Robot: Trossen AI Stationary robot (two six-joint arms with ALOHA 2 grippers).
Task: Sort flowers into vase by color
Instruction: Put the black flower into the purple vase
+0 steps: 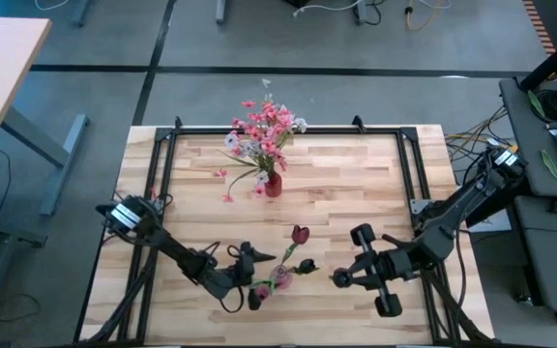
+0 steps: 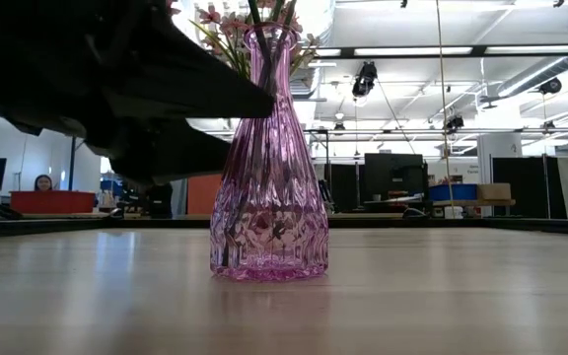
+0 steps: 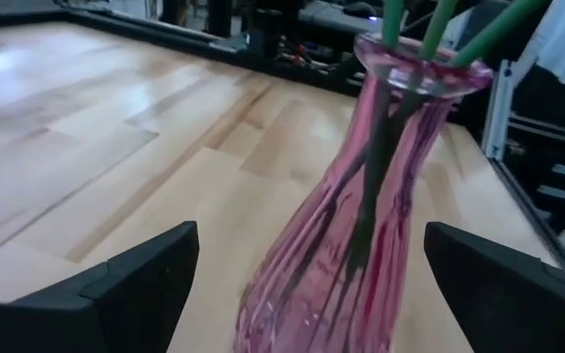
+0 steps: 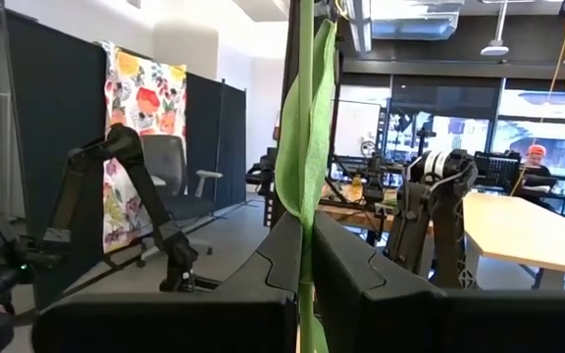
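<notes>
A pink glass vase (image 3: pixel 361 206) stands on the table near its front edge (image 1: pixel 280 280), with several green stems in it. A dark red tulip bud (image 1: pixel 300 234) shows just beyond it. My left gripper (image 3: pixel 312 270) is open, one finger on each side of the vase's upper body without touching it (image 1: pixel 259 278). To the vase's right, my right gripper (image 1: pixel 338 278) is shut on a green flower stem (image 4: pixel 305 118); that stem's blossom is out of its wrist view. A small red vase (image 1: pixel 273 184) at mid-table holds pink and white flowers (image 1: pixel 264 126). My right gripper pinches a thin green stem (image 4: pixel 305 224) between its two shut fingers. The fingers come in about level from the table's right and lie across the stem. The stem stands upright through the hold, a long green leaf (image 4: pixel 297 147) rising above the fingers, clear of the table.
A black frame rail (image 1: pixel 288 130) runs along the table's far side and down both flanks. A few small pink blossoms (image 1: pixel 226 196) lie or hang left of the red vase. Bare wood spans the middle and the far corners.
</notes>
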